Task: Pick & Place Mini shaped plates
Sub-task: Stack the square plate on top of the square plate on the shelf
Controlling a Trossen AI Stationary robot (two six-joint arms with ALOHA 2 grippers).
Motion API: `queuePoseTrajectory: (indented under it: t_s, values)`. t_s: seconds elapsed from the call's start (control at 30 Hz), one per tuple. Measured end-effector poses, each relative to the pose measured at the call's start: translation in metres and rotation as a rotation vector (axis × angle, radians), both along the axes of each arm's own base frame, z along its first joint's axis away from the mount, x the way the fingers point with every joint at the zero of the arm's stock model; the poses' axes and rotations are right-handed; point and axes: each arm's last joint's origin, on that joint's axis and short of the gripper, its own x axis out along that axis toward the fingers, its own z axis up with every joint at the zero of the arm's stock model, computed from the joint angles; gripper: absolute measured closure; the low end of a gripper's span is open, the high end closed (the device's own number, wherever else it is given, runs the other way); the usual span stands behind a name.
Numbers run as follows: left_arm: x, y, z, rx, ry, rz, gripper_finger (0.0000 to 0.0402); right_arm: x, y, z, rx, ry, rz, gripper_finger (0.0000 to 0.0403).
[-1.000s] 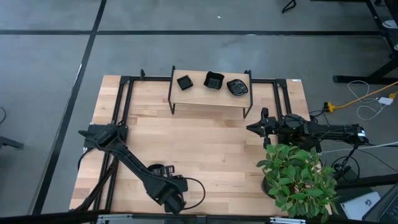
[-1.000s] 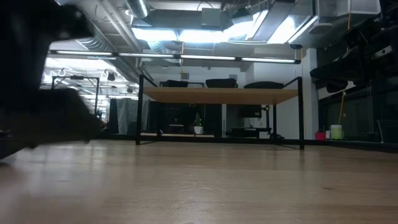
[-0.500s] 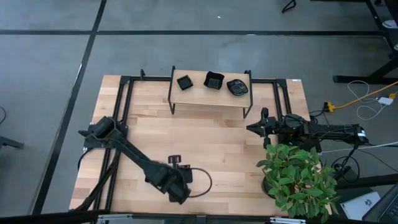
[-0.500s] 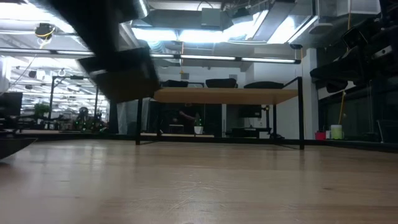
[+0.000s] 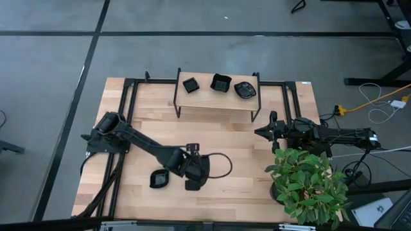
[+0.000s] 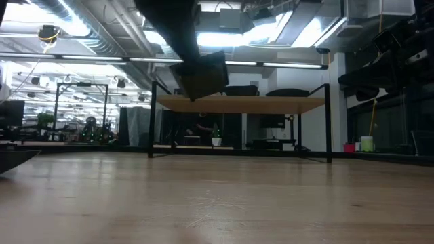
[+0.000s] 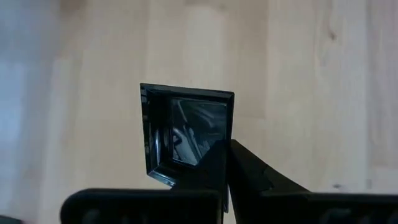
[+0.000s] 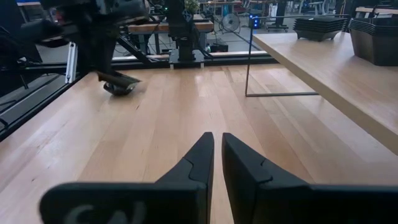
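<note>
The left gripper (image 5: 191, 149) hangs over the middle of the wooden table (image 5: 244, 138), its arm reaching in from the left edge. Its fingers (image 7: 214, 165) are pressed together on the rim of a square black plate (image 7: 186, 132). The plate stands out beyond the fingertips, its glossy hollow facing the wrist camera, with bare table boards behind it. In the low view this held plate (image 6: 203, 76) is clear of the table top, at about the level of the shelf behind.

Behind the left gripper's fingers, back toward its arm, a loose rounded plate (image 5: 159, 179) lies flat on the boards, apart from the fingertips.

Farther on, the raised shelf (image 5: 218, 99) at the far side carries three stacks of plates in a row: a small square one (image 5: 190, 84), a larger square one (image 5: 221, 83) and a round one (image 5: 244, 90), each apart from its neighbour.

The right gripper (image 5: 258, 133) waits near the right edge, beside a potted plant (image 5: 307, 179). Its fingers (image 8: 198, 163) stand nearly together with a narrow gap showing between them, and nothing lies in that gap; the shelf and its plates are well beyond the fingertips.
</note>
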Motion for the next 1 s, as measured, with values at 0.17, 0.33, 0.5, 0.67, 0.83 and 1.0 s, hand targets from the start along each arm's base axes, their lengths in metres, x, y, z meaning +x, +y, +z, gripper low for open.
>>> queuePoseTrajectory:
  t_s: [0.17, 0.33, 0.5, 0.67, 0.83, 1.0]
  values:
    - [0.006, 0.013, 0.005, 0.062, -0.022, -0.036, 0.0399, 0.0, 0.0, 0.0, 0.0, 0.0, 0.0, 0.0369]
    - [0.011, 0.032, 0.007, 0.118, -0.017, -0.037, 0.0399, 0.0, 0.0, 0.0, 0.0, 0.0, 0.0, 0.0369]
    - [0.018, 0.055, 0.007, 0.174, 0.0, -0.057, 0.0399, 0.0, 0.0, 0.0, 0.0, 0.0, 0.0, 0.0369]
    - [0.022, 0.078, 0.017, 0.208, -0.014, -0.072, 0.0399, 0.0, 0.0, 0.0, 0.0, 0.0, 0.0, 0.0369]
    - [0.02, 0.098, 0.032, 0.267, -0.057, -0.041, 0.0399, 0.0, 0.0, 0.0, 0.0, -0.001, 0.0, 0.0369]
    - [0.012, 0.118, 0.054, 0.38, -0.111, 0.061, 0.0399, 0.0, 0.0, 0.0, 0.0, 0.0, 0.0, 0.0369]
